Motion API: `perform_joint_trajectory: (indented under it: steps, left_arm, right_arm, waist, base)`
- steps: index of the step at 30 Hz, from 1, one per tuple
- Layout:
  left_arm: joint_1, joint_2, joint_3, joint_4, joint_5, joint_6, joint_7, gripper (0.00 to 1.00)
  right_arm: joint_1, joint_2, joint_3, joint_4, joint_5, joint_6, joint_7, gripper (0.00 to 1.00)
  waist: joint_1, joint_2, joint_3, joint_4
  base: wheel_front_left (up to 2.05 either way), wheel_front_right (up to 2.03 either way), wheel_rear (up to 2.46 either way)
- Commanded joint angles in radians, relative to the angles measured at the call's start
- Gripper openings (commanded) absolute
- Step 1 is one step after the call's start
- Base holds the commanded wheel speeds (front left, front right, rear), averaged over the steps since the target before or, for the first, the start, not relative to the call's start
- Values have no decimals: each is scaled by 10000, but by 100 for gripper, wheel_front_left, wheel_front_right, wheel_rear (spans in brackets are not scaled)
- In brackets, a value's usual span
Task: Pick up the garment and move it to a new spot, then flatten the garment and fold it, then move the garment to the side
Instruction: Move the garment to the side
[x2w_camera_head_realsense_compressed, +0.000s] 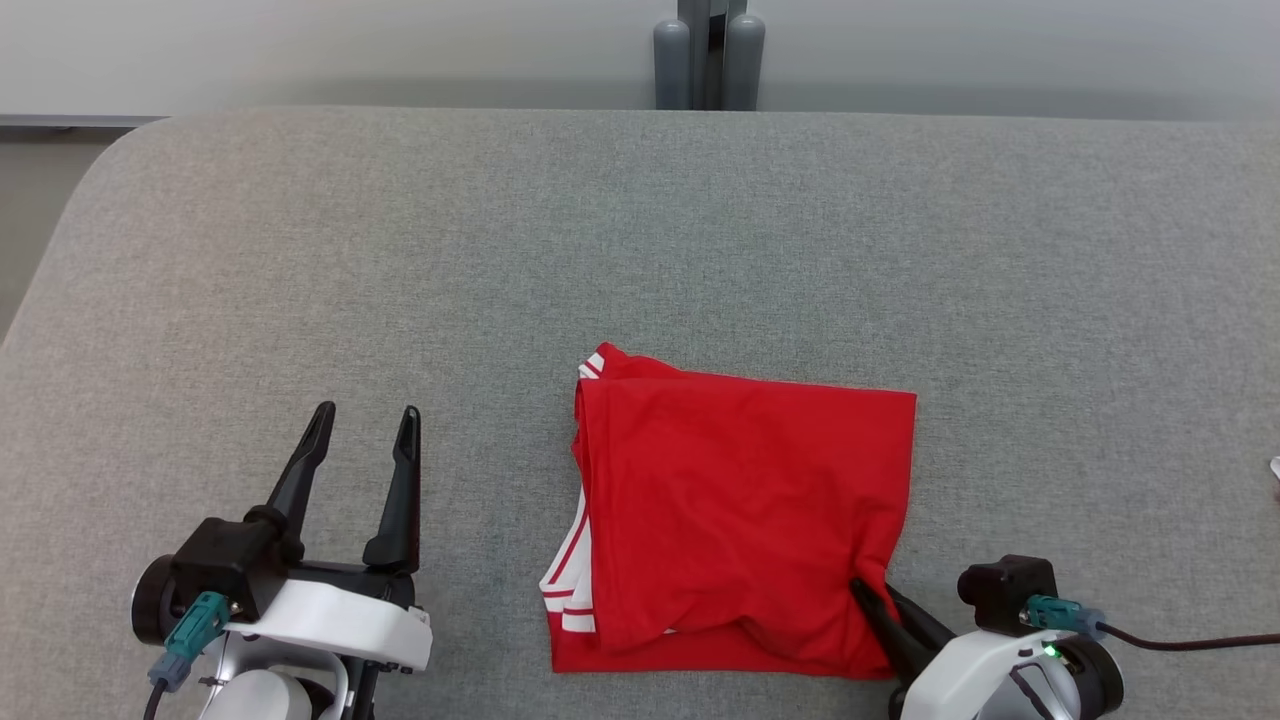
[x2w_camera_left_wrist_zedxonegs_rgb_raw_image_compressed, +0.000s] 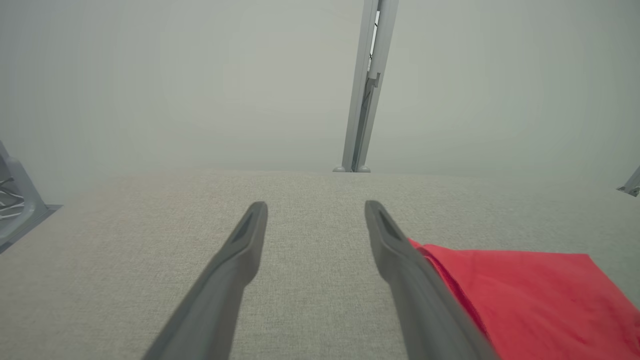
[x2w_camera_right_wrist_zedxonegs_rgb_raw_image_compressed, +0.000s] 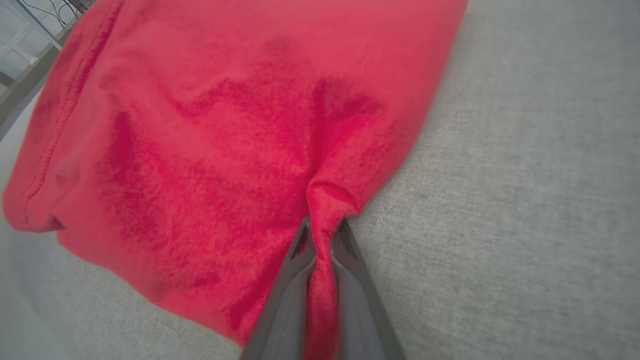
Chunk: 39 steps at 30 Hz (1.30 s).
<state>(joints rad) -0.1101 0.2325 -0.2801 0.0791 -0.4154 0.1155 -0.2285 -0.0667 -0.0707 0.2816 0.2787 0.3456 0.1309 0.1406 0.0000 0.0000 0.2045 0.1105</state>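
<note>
The garment (x2w_camera_head_realsense_compressed: 740, 500) is a red shirt with white trim, folded into a rough rectangle on the grey table. My right gripper (x2w_camera_head_realsense_compressed: 868, 592) is shut on the garment's near right corner; in the right wrist view the red cloth (x2w_camera_right_wrist_zedxonegs_rgb_raw_image_compressed: 240, 125) bunches into a pinch between my right gripper's (x2w_camera_right_wrist_zedxonegs_rgb_raw_image_compressed: 322, 232) two fingers. My left gripper (x2w_camera_head_realsense_compressed: 365, 420) rests open to the left of the garment, nothing between its fingers. In the left wrist view my left gripper (x2w_camera_left_wrist_zedxonegs_rgb_raw_image_compressed: 315, 212) points across bare table, and the garment's edge (x2w_camera_left_wrist_zedxonegs_rgb_raw_image_compressed: 530, 295) lies just right of the right finger.
The grey fabric-covered table (x2w_camera_head_realsense_compressed: 300, 250) stretches wide around the garment, with a rounded far left corner. A grey post (x2w_camera_head_realsense_compressed: 710, 55) stands behind its far edge. A cable (x2w_camera_head_realsense_compressed: 1190, 640) runs off my right wrist to the right.
</note>
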Motion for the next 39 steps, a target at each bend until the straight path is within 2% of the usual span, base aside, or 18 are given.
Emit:
perform_joint_trajectory:
  steps: [1, 8, 18, 27, 32, 39]
  left_arm:
    - [-191, 55, 1, 17, -42, -19, -22, 100]
    - [-247, 143, 1, -247, 15, 38, -48, 100]
    - [-615, 498, -128, -836, 315, 48, 356, 100]
    - [-1118, 1049, -222, -1584, 603, 42, 1129, 100]
    - [-1397, 1220, -335, -1802, 729, -28, 1450, 100]
    - [-1581, 1337, -373, -1884, 727, -67, 1622, 100]
  right_arm:
    - [-14, -94, -41, 94, -168, -4, -15, 0]
    - [8, -145, -688, -333, -693, -15, -189, 0]
    - [-91, -83, -1537, -833, -1009, -8, -452, 0]
    - [-1633, -132, -2028, -639, -1080, -6, -1457, 0]
    - [-2888, -478, -2482, -386, -1143, -6, -1882, 0]
    - [-4254, -1412, -2970, 92, -1186, -6, -1979, 0]
  waist:
    - [0, 0, 2, -21]
    - [0, 0, 136, -621]
    - [0, 0, 701, -2607]
    - [0, 0, 1470, -4475]
    - [0, 0, 1831, -4895]
    - [0, 0, 2141, -5060]
  base:
    - [0, 0, 0]
    - [0, 0, 0]
    - [0, 0, 0]
    - [0, 0, 0]
    - [0, 0, 0]
    - [0, 0, 0]
